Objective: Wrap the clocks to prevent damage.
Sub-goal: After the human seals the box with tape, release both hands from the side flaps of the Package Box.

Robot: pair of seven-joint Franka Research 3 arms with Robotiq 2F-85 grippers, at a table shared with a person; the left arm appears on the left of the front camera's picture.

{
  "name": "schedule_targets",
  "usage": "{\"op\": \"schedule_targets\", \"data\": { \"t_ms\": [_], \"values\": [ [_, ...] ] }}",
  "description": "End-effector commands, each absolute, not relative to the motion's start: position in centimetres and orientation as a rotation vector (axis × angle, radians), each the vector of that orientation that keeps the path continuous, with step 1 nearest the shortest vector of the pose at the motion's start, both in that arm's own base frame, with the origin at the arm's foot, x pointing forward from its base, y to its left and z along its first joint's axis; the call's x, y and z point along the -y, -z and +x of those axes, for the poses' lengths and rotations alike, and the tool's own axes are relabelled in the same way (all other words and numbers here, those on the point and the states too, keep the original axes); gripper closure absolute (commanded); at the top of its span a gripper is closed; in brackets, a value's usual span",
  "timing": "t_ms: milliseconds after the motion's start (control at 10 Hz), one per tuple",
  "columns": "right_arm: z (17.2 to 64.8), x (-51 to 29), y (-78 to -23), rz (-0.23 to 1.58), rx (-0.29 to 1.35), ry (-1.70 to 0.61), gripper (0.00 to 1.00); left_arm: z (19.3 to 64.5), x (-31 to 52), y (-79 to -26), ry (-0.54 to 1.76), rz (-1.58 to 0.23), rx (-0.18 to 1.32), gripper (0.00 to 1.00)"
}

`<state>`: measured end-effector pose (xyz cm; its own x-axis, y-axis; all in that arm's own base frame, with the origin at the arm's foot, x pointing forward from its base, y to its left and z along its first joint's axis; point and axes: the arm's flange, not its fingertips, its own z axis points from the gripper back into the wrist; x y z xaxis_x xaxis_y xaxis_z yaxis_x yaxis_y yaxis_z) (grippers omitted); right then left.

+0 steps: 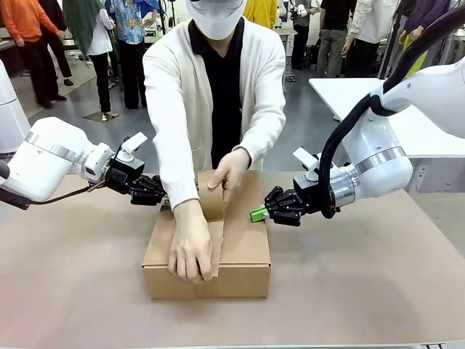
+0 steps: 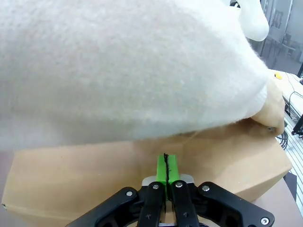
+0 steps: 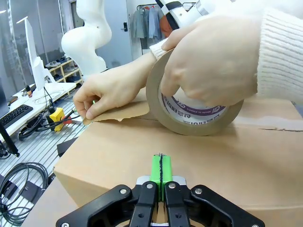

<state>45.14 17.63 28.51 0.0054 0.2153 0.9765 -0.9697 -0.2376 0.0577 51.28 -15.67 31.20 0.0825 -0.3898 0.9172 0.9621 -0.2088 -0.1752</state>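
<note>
Bright, even indoor light with soft shadows. The near face of the brown cardboard box (image 1: 243,280), at six o'clock, is shaded. In the left wrist view the fuzzy white knitted sleeve (image 2: 118,71) is blurred and out of focus.

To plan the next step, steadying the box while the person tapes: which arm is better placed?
Right, probably. The right gripper, shut, is at the right side of the box with free space around it. The left gripper, also shut, sits under the person's sleeve, so moving it risks bumping the arm.
</note>
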Motion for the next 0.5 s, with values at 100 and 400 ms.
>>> {"op": "schedule_targets", "data": {
  "t_ms": [100, 400],
  "values": [
    [45.1, -17.71, -28.31, 1.23, 0.897, -1.451, 0.99, 51.3, 15.68, -31.0, 1.434, -1.138, 0.699, 1.0],
    [45.1, -17.71, -28.31, 1.23, 0.897, -1.451, 0.99, 51.3, 15.68, -31.0, 1.434, -1.138, 0.699, 1.0]
  ]
}}
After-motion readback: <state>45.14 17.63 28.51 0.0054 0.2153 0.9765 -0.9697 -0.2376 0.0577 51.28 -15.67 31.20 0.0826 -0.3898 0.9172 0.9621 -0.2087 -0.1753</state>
